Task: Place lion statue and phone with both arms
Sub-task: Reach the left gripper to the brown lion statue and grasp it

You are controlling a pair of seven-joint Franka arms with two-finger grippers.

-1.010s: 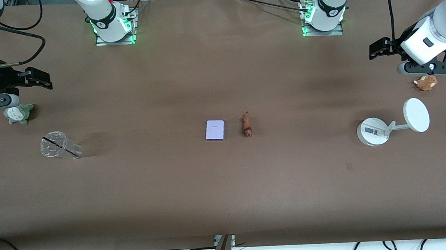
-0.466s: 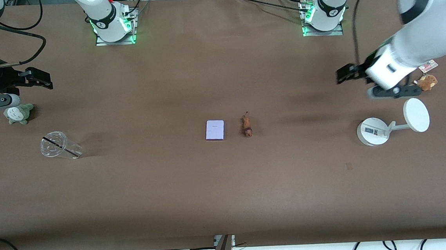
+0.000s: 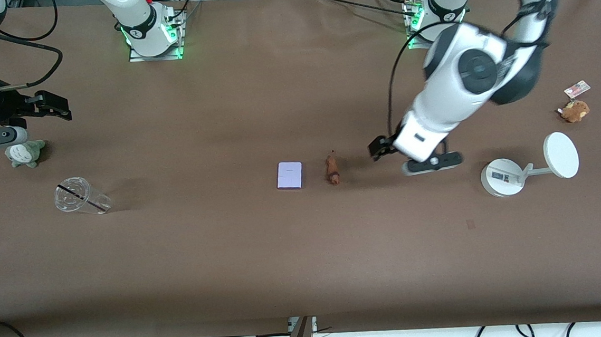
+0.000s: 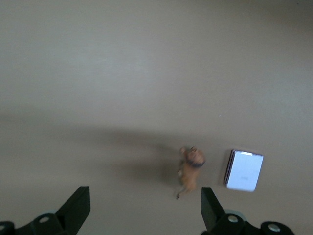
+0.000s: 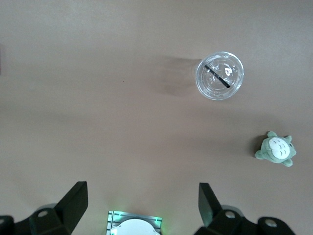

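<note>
Brown lion statue (image 3: 332,169) lengthwise toward camera

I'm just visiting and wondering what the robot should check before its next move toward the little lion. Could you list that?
1. Left gripper jaws open: ok, wide apart in the left wrist view.
2. Lion statue free to grab: ok, lying apart from the phone.
3. Left gripper over the lion: not ok, it is over bare table toward the left arm's end.
4. Right gripper out of the way: ok, waiting open near the green plush toy.
5. Phone lying flat: ok.
</note>
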